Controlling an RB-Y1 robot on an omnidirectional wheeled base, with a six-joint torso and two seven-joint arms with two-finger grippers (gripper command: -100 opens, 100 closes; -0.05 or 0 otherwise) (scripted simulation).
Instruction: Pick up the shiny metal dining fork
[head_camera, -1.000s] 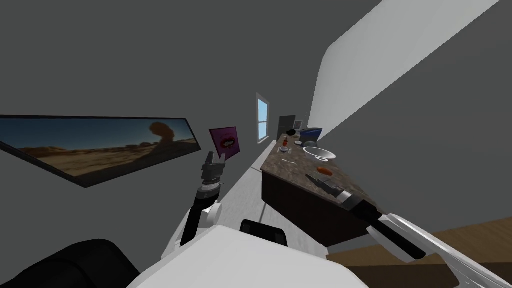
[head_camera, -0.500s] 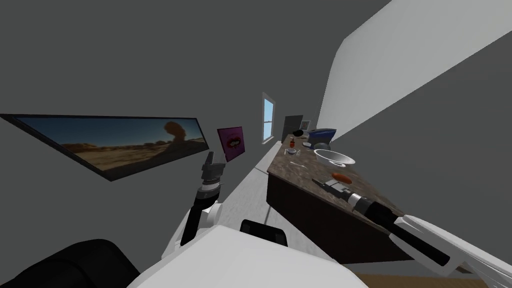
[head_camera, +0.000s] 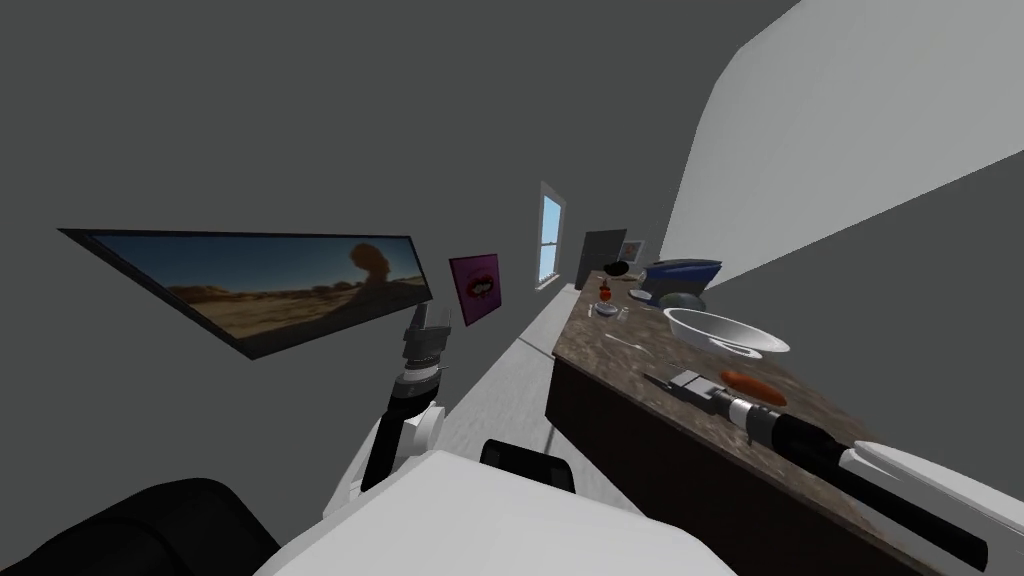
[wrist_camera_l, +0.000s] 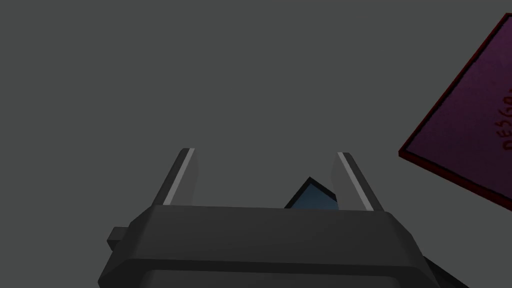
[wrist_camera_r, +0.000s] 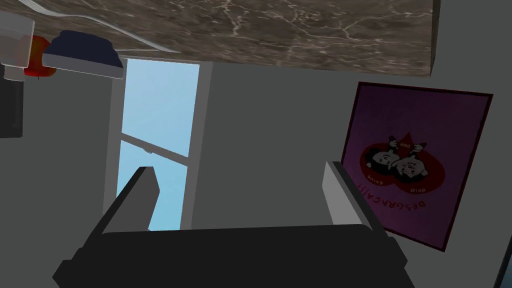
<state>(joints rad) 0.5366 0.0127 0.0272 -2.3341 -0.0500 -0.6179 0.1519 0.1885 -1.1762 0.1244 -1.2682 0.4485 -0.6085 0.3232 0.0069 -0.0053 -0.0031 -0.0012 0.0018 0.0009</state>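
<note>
Along the brown marbled counter (head_camera: 615, 365): white bowl (head_camera: 725, 333), set mid-surface. Left gripper (head_camera: 428, 318), blades apart, stands upright off the counter, presumably to keep clear; right gripper (head_camera: 668, 381), blades likewise spread and empty, lies low over the near stone, seemingly aligned for a reach. Fork (head_camera: 622, 342), thin and pale, lies flat beyond those blade tips, apart, untouched.

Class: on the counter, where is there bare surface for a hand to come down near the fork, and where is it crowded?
Bare: the counter strip along its open edge, between the fork and the right gripper. Crowded: the wall side, taken by the white bowl and orange thing, and the far end, around the dish and blue vessel.
</note>
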